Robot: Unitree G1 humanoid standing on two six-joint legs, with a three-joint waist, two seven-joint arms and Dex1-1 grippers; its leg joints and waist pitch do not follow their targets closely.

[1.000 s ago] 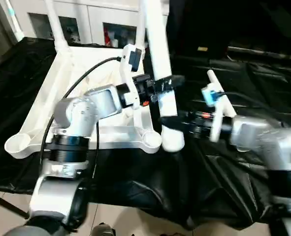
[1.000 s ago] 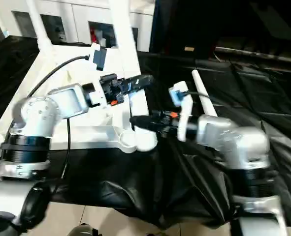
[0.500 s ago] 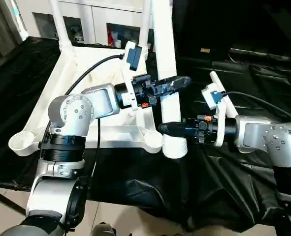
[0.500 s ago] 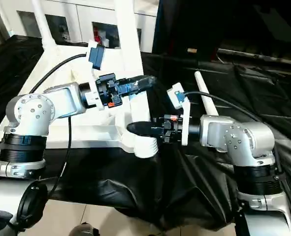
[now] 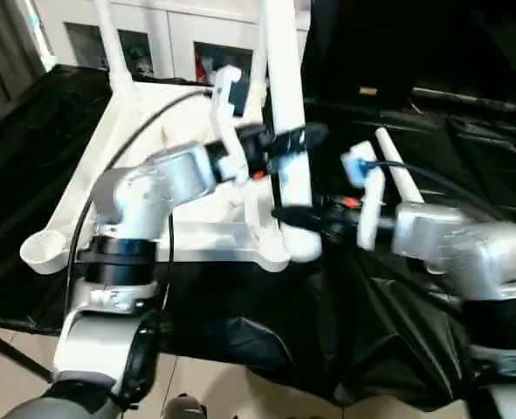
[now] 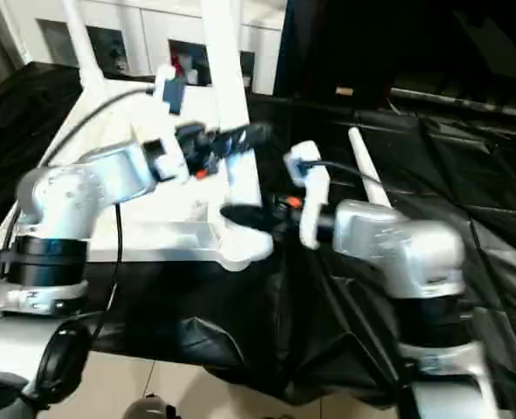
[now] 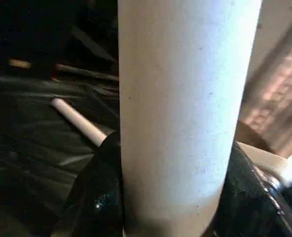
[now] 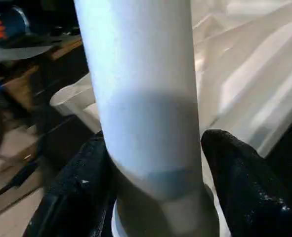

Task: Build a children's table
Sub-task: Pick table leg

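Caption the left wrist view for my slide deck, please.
Left end effector clamped around an upright white table leg, a spare leg lying on black cloth behind.

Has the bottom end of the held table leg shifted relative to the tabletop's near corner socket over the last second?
Yes. The leg bottom has moved slightly left, but is still just right of the corner socket.

Indoor lab or demo room, black sheeting (image 5: 388, 332) covering the worktable, white glass-door cabinet (image 5: 183, 39) standing upper left

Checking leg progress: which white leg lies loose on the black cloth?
The leg right of the right gripper; the others stand upright, one held by both grippers.
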